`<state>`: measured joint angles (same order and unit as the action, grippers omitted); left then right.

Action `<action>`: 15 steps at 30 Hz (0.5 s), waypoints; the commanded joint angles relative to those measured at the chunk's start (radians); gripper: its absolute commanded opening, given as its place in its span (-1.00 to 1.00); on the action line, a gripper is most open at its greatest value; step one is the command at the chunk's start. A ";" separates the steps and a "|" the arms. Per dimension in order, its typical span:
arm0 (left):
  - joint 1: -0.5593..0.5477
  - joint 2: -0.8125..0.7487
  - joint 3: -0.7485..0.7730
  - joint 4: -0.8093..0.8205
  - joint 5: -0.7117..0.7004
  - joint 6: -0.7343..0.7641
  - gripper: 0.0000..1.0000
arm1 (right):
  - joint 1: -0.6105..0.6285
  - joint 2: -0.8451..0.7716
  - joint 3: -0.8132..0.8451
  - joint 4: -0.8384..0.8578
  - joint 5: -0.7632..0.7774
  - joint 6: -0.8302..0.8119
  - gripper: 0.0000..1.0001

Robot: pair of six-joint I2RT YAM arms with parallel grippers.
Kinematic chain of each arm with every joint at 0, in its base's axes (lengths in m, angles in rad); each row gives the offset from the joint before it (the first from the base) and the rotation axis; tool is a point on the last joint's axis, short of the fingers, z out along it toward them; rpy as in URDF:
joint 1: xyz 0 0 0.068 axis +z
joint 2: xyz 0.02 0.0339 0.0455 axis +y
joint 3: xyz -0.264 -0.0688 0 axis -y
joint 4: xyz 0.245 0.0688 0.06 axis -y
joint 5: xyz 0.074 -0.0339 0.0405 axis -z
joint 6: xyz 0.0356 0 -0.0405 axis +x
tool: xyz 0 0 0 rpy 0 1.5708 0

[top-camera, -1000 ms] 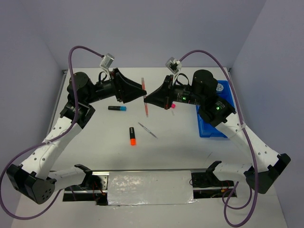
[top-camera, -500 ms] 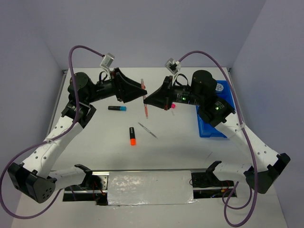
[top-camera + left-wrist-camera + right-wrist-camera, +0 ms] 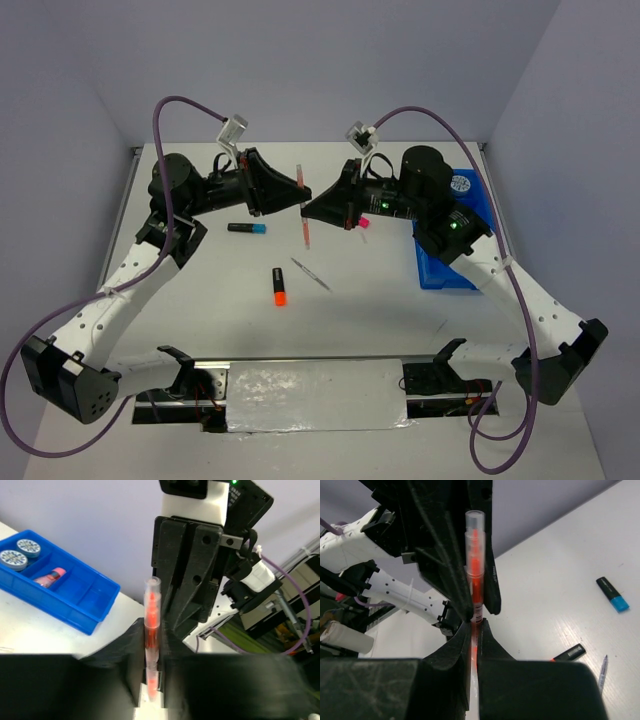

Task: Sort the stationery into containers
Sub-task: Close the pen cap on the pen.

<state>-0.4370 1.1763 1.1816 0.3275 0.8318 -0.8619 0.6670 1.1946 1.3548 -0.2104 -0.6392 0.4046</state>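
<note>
A thin pink pen is held upright in the air above the middle of the table. My left gripper and my right gripper meet tip to tip, and both are shut on it. In the left wrist view the pen stands between my fingers. In the right wrist view the pen rises from my closed jaws. The blue tray lies at the right. It holds two patterned discs and a pink case.
On the table lie a blue-ended marker, an orange-ended marker, a thin grey pen and a pink-ended marker, partly hidden under my right gripper. The right arm hangs over part of the tray.
The left arm has shifted slightly to the right. The left gripper has closed and the right gripper stays shut on the pink pen, which has hardly moved.
</note>
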 commanded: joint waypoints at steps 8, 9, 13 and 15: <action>-0.003 -0.003 0.021 0.065 0.043 -0.005 -1.00 | 0.003 0.017 0.026 0.098 -0.057 0.023 -0.58; -0.003 -0.003 0.024 0.067 0.041 -0.008 -1.00 | 0.002 0.020 0.023 0.112 -0.062 0.031 -0.25; -0.003 -0.009 0.036 0.079 0.038 -0.020 -1.00 | 0.002 0.026 -0.006 0.146 -0.077 0.051 -0.08; -0.003 -0.009 0.044 0.084 0.036 -0.028 -1.00 | 0.002 0.031 -0.013 0.163 -0.080 0.059 -0.05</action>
<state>-0.4377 1.1763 1.1801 0.3420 0.8482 -0.8719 0.6670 1.2190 1.3487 -0.1364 -0.6910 0.4477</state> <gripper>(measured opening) 0.218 0.469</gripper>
